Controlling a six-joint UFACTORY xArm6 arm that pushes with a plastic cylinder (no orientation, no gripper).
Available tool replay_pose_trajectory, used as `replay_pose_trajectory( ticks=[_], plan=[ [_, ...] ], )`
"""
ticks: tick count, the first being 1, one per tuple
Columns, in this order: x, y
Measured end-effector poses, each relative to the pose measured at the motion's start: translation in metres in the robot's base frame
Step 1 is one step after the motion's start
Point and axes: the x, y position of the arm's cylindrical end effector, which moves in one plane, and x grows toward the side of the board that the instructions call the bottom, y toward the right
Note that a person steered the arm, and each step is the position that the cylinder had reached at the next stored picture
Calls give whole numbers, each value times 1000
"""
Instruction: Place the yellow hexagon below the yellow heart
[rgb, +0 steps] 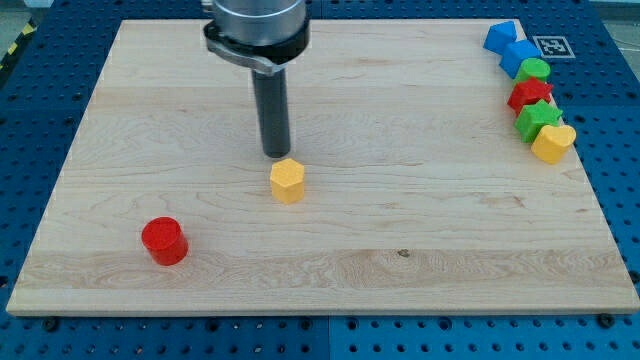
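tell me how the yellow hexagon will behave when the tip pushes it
The yellow hexagon sits flat and squat, so it should slide rather than tip or roll. It looks small and rigid, probably light. My tip is just above it in the view, slightly left of centre, so an off-centre push may spin it on the smooth board.

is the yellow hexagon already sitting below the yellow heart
No, the yellow hexagon sits mid-board just under my tip, far left of the yellow heart at the view's right edge.

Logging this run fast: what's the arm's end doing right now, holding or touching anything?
My tip: a bare rod, no jaws, holding nothing; it stands just above the yellow hexagon in the view, contact unclear.
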Motion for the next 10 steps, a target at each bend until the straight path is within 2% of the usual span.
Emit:
replay_pose_trajectory(
  ticks=[1,2,4,7,9,10],
  plan=[
    [4,-31],
    [29,-37],
    [60,-15],
    [59,32],
    [35,39],
    [38,64]
  ],
)
